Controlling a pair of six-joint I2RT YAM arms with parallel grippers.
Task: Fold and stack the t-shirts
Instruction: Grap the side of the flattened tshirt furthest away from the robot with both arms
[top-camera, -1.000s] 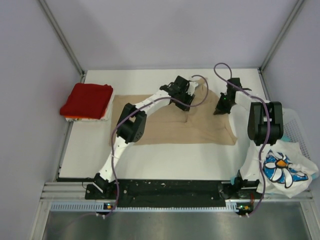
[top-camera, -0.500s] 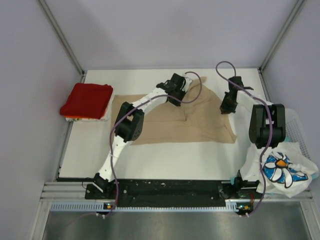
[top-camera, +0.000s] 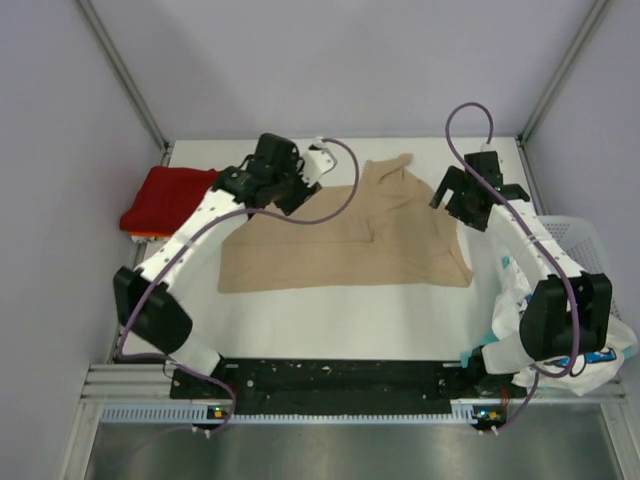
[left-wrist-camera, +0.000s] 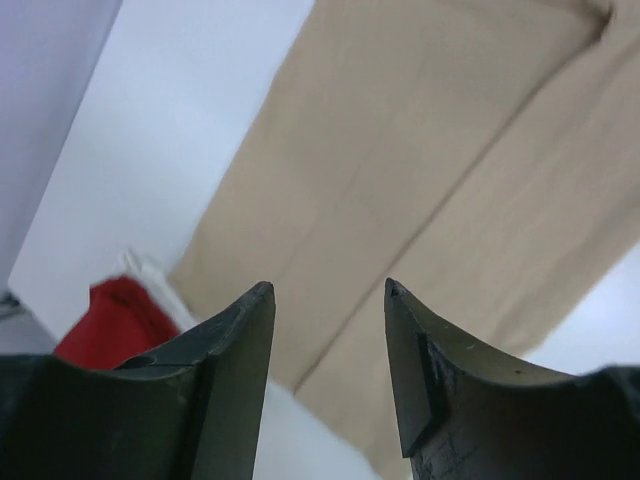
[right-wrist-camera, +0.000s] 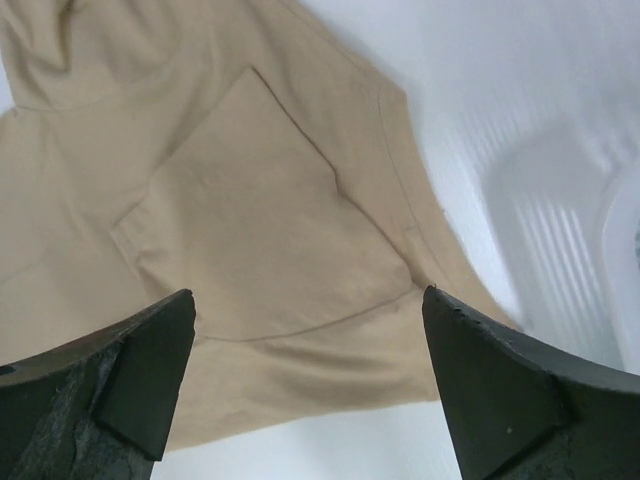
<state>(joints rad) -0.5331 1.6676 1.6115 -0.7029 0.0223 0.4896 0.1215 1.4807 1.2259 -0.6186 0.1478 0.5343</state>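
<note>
The tan t-shirt (top-camera: 350, 245) lies spread flat across the middle of the table, collar end at the right. It fills the left wrist view (left-wrist-camera: 420, 150) and the right wrist view (right-wrist-camera: 250, 220). My left gripper (top-camera: 297, 190) hovers over the shirt's far left corner, open and holding nothing (left-wrist-camera: 330, 290). My right gripper (top-camera: 458, 203) hangs wide open above the shirt's right end, with nothing between its fingers (right-wrist-camera: 310, 295). A folded red t-shirt (top-camera: 165, 195) tops a stack at the left edge (left-wrist-camera: 110, 315). White and teal printed t-shirts (top-camera: 565, 335) are bunched at the near right.
A white mesh basket (top-camera: 592, 245) stands off the table's right edge, holding the printed shirts, and its wall shows in the right wrist view (right-wrist-camera: 560, 200). Purple cables loop above both wrists. Metal frame posts rise at the table's back corners.
Both grippers have opened and let go of the tan shirt. The left arm swung left toward the red stack and the right arm drew back to the right. The shirt now lies flat.
</note>
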